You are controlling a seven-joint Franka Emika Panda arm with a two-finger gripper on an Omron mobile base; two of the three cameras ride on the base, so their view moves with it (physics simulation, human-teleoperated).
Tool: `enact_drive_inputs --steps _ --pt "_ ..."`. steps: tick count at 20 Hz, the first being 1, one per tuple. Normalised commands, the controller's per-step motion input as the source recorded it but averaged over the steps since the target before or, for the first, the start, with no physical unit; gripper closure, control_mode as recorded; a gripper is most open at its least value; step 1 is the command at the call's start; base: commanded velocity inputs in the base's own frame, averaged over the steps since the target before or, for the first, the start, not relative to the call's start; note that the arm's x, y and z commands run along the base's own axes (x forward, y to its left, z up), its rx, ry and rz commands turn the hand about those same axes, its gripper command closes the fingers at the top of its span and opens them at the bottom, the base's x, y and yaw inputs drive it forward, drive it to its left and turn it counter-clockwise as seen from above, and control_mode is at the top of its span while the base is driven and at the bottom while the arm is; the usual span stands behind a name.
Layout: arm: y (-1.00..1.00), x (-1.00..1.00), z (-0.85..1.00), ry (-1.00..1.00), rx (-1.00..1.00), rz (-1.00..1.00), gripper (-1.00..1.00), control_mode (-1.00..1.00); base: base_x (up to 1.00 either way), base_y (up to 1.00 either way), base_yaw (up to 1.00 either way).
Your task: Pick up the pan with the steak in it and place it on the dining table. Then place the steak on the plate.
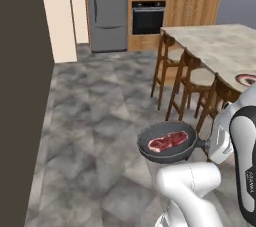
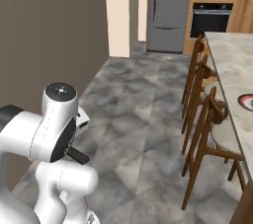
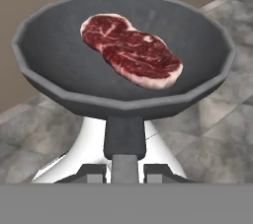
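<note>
Pincer: the pincer (image 3: 124,171) was pinching the pan's handle, one dark finger tip on each side of it, seen in the hand view.
Pan: the dark grey frying pan (image 1: 168,142) was held level in the air above the grey stone floor (image 1: 100,121), off the desk, beside the wooden stools (image 1: 187,78). Its black handle (image 3: 124,141) ran straight back into the pincer.
Steak: the raw red steak (image 3: 131,50) lay flat inside the pan, its pale fat edge toward the handle side. In the left base view the steak (image 1: 168,141) sat near the middle of the pan.
Desk: the light beige marbled dining desk (image 1: 225,46) stood to the right of the pan, with the stools lined up along its near side.
Plate: the round plate with a reddish-brown rim (image 1: 246,79) rested on the desk top near its edge, well apart from the pan. In the right base view the plate (image 2: 246,101) was cut off by the picture's right edge.
Background: a grey refrigerator (image 1: 106,11) and a built-in oven (image 1: 148,18) stood against the far wall.
</note>
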Motion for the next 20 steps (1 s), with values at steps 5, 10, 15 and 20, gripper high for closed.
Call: enact_drive_inputs --steps 5,10,15,20 --pt "0.00 0.00 0.00 0.00 0.00 0.00 1.00 1.00 1.00 0.13 -0.02" --pt "0.00 0.00 0.00 0.00 0.00 0.00 1.00 1.00 1.00 0.15 -0.01" --pt "0.00 0.00 0.00 0.00 0.00 0.00 1.00 1.00 1.00 0.17 -0.01" --pt "0.00 0.00 0.00 0.00 0.00 0.00 1.00 1.00 1.00 0.16 -0.02"
